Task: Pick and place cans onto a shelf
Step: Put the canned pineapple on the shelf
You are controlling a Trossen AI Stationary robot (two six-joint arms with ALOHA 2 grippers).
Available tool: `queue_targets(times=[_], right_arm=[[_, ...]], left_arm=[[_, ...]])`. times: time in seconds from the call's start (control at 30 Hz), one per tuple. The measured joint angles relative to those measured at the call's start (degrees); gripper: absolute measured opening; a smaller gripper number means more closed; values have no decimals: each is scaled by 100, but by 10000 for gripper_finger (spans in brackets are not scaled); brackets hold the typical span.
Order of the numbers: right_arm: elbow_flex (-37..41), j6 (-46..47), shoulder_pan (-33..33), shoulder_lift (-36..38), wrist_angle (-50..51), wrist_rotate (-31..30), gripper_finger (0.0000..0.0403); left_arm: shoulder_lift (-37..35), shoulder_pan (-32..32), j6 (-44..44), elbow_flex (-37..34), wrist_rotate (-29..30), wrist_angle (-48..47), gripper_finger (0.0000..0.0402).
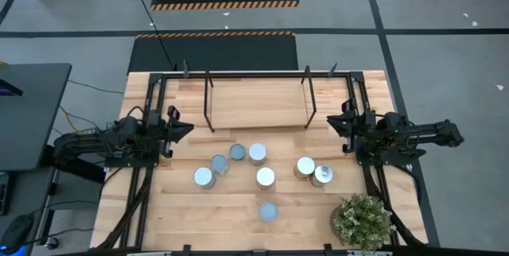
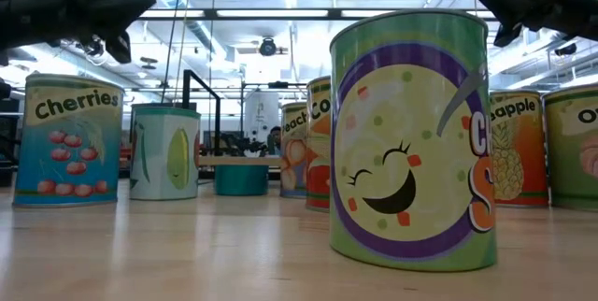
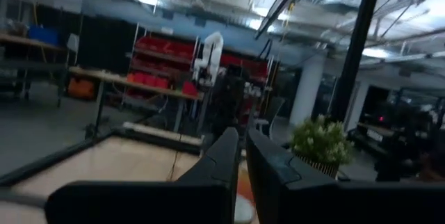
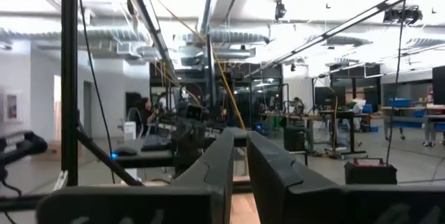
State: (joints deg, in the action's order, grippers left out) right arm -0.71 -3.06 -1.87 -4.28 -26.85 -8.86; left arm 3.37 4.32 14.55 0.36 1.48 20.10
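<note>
High view first: my left gripper [image 1: 184,126] sits at the left edge of the table [image 1: 238,228], fingers pressed together and holding nothing. My right gripper [image 1: 334,121] mirrors it at the right edge, also closed and empty. Both point inward toward the shelf [image 1: 258,105], which stands at the far middle of the table with its wooden board bare. Eight cans [image 1: 266,178] stand loose on the table nearer than the shelf, between my two arms, none touching either gripper. One can [image 1: 268,211] stands alone closest to the near edge; two [image 1: 314,171] on the right touch each other. A small potted plant [image 1: 363,220] sits at the near right corner.
</note>
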Motion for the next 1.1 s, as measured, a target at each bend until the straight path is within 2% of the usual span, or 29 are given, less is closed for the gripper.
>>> queue_targets(times=[0.17, 0.33, 0.5, 0.77, 0.9, 1.1], right_arm=[[-162, 291, 16, -361, 150, 123, 51], [-651, 292, 20, -1010, 430, 109, 51], [-1161, 341, 20, -1864, 963, 90, 51], [-2103, 912, 20, -3457, 2380, 39, 53], [-2721, 934, 0, -4257, 3217, -101, 77], [-3509, 934, -86, -5270, 3849, -114, 160]], left_arm=[[-1, 0, -349, 0, 38, 624, 36], [1, 2, -505, 0, 591, 672, 49], [119, 2, -529, 0, 782, 594, 106], [382, 0, -533, 0, 525, 579, 202], [458, -2, -494, 0, 514, 575, 222], [456, -4, -296, 0, 522, 575, 224]])
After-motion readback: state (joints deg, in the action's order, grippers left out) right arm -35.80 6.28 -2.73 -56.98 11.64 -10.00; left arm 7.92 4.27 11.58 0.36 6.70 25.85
